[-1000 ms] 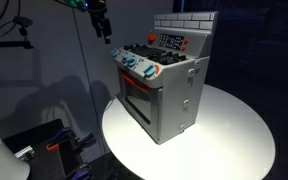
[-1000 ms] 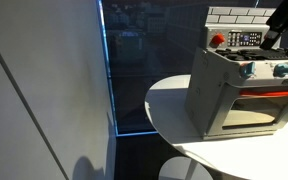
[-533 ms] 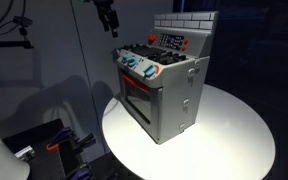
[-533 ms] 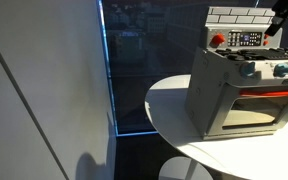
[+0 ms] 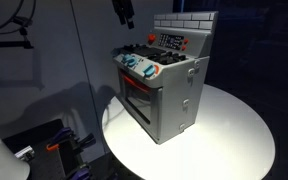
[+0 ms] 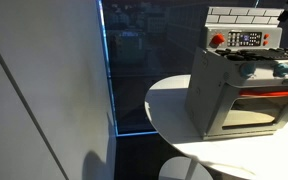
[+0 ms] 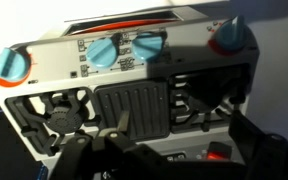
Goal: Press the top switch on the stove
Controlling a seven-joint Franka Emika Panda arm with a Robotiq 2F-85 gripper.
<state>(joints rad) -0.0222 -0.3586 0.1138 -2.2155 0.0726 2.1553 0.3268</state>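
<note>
The stove (image 5: 169,95) is standing on the round table (image 5: 234,135). The gripper (image 5: 124,12) is hovering above and beside it, clear of contact. No object is showing in it, and it is fully open. The press is not yet made; approach and contact are remaining.

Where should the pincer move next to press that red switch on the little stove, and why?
Probably down and across toward the red switch, since the pincer hangs high beside the stove, touching nothing, and the switch sits uncovered just below the brick panel.
</note>
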